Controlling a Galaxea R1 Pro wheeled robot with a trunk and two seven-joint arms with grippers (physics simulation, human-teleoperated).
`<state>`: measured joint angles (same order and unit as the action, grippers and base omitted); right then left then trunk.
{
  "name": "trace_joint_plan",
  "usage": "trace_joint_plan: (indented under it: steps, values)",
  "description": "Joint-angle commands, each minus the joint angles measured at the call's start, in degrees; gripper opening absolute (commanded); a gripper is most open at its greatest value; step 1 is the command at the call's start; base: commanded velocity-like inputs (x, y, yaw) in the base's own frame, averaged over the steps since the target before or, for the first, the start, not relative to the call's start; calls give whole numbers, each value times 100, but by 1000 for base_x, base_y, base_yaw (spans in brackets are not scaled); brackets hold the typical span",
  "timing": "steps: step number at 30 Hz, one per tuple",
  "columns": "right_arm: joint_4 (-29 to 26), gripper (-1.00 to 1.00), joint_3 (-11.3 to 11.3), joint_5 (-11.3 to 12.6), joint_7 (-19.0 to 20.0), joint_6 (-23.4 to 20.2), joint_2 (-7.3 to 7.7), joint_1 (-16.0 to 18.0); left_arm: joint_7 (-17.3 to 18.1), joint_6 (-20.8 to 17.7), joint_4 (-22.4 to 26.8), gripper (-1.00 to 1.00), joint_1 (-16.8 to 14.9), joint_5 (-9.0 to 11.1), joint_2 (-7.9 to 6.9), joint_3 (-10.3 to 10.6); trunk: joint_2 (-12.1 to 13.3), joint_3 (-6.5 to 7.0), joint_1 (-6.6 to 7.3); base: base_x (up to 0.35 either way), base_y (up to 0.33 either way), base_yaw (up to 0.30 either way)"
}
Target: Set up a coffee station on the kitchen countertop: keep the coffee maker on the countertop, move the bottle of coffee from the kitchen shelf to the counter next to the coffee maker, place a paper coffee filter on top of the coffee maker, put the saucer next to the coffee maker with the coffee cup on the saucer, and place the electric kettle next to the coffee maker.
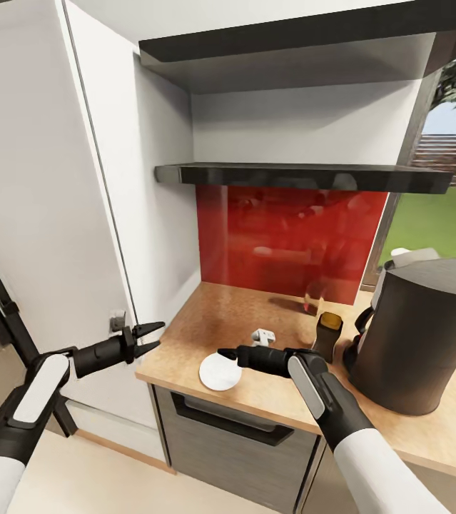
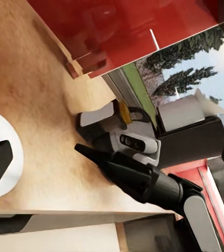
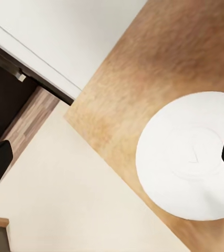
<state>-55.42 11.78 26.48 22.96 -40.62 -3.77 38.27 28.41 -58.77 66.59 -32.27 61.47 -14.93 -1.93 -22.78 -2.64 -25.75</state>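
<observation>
Wooden table [image 1: 206, 314] runs under 2 dark shelves [image 1: 306, 175] and a red glossy back wall [image 1: 288, 243]. Near its front edge lies a white saucer [image 1: 220, 372]. Just above the saucer hangs the right gripper [image 1: 226, 353], jaws spread apart and holding nothing. Off the table's left edge, beside the white cabinet [image 1: 42, 185], the left gripper [image 1: 153, 337] is open and empty too. At the right stands a big dark coffee maker [image 1: 420, 335], with a small brown bottle [image 1: 327, 334] just left of it.
</observation>
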Motion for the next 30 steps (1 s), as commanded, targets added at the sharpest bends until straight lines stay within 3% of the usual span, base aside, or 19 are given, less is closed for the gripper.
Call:
trace_joint_plan:
  steps: [1, 6, 12, 14, 27, 30]
  values:
    - [-18, 100, -9, 5, 7, -27, -1, 5, 35, -28, -102, 100, -70, 23, -6, 6, -14, -14, -4, 0, 0, 0]
    - [-127, 100, -17, 0, -1, -33, 1, 5, 34, -29, -372, 100, -239, 92, -12, 75, -14, -14, -4, 0, 0, 0]
    - [-151, 100, -14, -4, -10, -37, 20, 5, 33, -29, -540, 100, -299, 110, -17, 636, -14, -14, -4, 0, 0, -14]
    - [-149, 100, -5, -10, -10, -40, 23, 5, 33, -29, -640, 100, -303, 110, -18, 707, -14, -14, -4, 0, 0, -103]
    - [-118, 100, 42, -29, -11, -43, 26, 5, 22, -14, -871, 100, -296, 47, -70, 797, -14, -14, -4, 0, 0, -240]
    - [-105, 100, 45, -29, -11, -47, 26, 5, 18, -12, -873, 100, -297, 36, -139, 799, -14, -14, -4, 0, 0, -264]
